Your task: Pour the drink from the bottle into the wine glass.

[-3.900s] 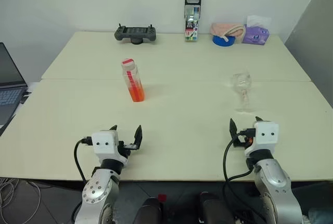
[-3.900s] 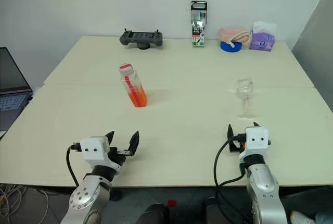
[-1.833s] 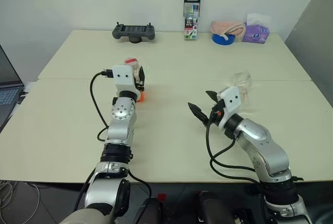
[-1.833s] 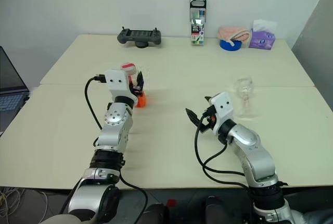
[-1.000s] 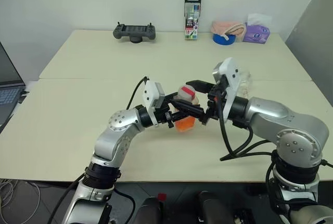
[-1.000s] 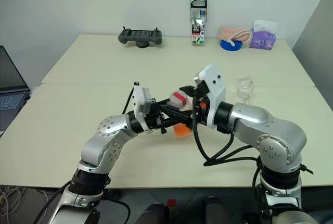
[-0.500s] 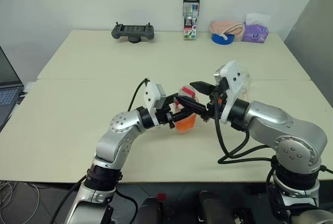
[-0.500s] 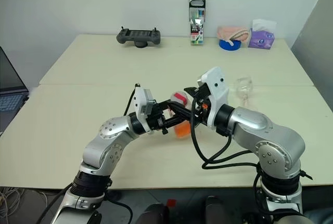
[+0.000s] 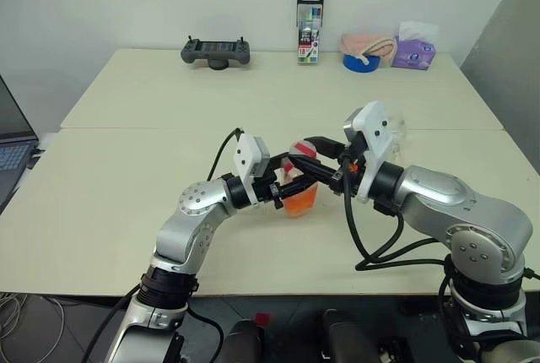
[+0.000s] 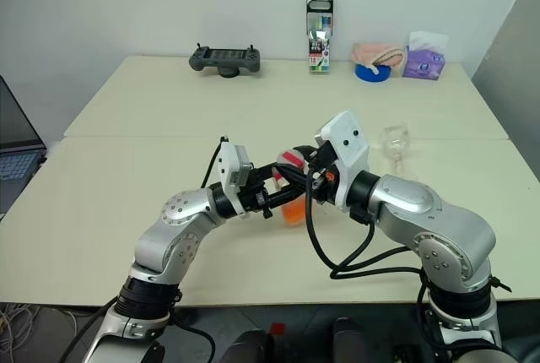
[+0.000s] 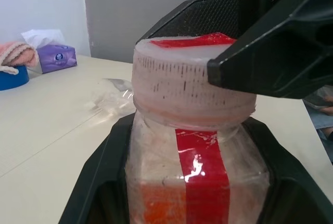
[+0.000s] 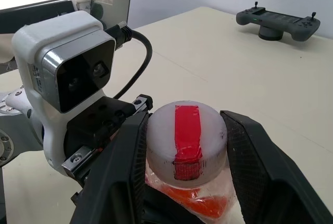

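Above the middle of the table, my left gripper (image 9: 294, 187) is shut on the body of the small clear bottle (image 11: 197, 172) and holds it upright. The orange-red drink (image 9: 299, 203) fills its lower part. My right gripper (image 9: 301, 154) reaches in from the right, its two black fingers (image 12: 122, 166) pressed against either side of the pinkish-red cap (image 12: 186, 133). The clear wine glass (image 10: 394, 139) lies on its side on the table behind my right wrist, partly hidden by it.
Along the far edge of the table (image 9: 126, 177) lie a black controller (image 9: 215, 51), an upright box of markers (image 9: 310, 15), a blue tape roll (image 9: 360, 62) with a pink cloth (image 9: 369, 45), and a purple tissue pack (image 9: 413, 55). A laptop (image 9: 13, 152) sits at the left.
My left gripper took the bottle off the table and carried it to the middle. Over the last second my right gripper's fingers closed in onto the cap.
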Controlling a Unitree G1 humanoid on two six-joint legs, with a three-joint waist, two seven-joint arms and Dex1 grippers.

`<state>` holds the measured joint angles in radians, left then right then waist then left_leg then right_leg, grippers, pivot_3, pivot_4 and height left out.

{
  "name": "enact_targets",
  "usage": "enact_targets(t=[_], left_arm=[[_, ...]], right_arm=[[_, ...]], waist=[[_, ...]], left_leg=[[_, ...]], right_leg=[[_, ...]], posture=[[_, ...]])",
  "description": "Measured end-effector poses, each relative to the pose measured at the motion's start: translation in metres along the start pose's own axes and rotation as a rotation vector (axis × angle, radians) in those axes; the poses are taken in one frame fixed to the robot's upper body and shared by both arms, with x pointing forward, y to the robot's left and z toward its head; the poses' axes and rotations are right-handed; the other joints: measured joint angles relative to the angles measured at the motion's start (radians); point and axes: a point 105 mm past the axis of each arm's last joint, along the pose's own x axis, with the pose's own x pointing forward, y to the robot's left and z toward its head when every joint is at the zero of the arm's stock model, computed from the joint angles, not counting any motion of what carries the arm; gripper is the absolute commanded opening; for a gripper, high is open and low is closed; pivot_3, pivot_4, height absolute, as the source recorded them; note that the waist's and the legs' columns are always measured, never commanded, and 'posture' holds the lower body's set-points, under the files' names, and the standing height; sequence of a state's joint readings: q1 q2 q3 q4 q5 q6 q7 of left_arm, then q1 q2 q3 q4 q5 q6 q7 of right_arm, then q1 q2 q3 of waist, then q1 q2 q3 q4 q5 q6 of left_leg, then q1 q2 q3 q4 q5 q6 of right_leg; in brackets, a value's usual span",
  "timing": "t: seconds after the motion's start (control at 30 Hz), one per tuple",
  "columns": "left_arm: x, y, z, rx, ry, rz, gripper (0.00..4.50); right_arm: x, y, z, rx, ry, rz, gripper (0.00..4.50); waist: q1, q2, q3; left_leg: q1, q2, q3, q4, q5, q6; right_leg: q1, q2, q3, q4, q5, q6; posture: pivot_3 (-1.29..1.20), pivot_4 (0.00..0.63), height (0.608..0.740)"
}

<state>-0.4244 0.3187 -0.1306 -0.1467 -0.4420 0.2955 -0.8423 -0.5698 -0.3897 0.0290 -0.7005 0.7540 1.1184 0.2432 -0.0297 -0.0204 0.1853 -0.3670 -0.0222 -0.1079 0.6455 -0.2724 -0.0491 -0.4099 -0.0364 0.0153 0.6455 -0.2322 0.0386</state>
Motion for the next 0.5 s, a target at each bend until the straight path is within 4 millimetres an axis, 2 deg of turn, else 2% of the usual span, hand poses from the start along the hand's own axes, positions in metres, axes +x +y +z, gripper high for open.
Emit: enact_targets(t=[0.3, 0.4, 0.5], left_arm=[[0.001, -0.002, -0.003, -0.003, 0.018, -0.021, 2.16], [0.001, -0.008, -0.003, -0.035, 0.044, -0.097, 2.16], [0.003, -0.03, 0.006, -0.05, 0.056, -0.269, 2.16]], right_arm=[[-0.002, -0.001, -0.004, -0.081, 0.034, 0.033, 1.83], [-0.008, -0.005, -0.006, -0.079, 0.04, 0.187, 1.83], [-0.03, -0.003, 0.001, -0.112, 0.081, 0.452, 1.83]], waist=[[0.0, 0.0, 0.0], [-0.001, 0.0, 0.001], [-0.001, 0.001, 0.003]], left_leg=[[0.0, 0.0, 0.0, 0.0, 0.0, 0.0], [0.0, 0.0, 0.001, 0.001, 0.0, 0.0], [0.0, -0.001, 0.001, 0.001, 0.0, 0.0]], right_leg=[[0.0, 0.0, 0.0, -0.001, 0.0, 0.0], [0.0, 0.0, 0.0, -0.001, 0.0, 0.0], [0.001, 0.0, 0.0, -0.002, 0.0, 0.0]], posture=[[0.0, 0.15, 0.74], [0.0, 0.15, 0.74], [0.0, 0.15, 0.74]])
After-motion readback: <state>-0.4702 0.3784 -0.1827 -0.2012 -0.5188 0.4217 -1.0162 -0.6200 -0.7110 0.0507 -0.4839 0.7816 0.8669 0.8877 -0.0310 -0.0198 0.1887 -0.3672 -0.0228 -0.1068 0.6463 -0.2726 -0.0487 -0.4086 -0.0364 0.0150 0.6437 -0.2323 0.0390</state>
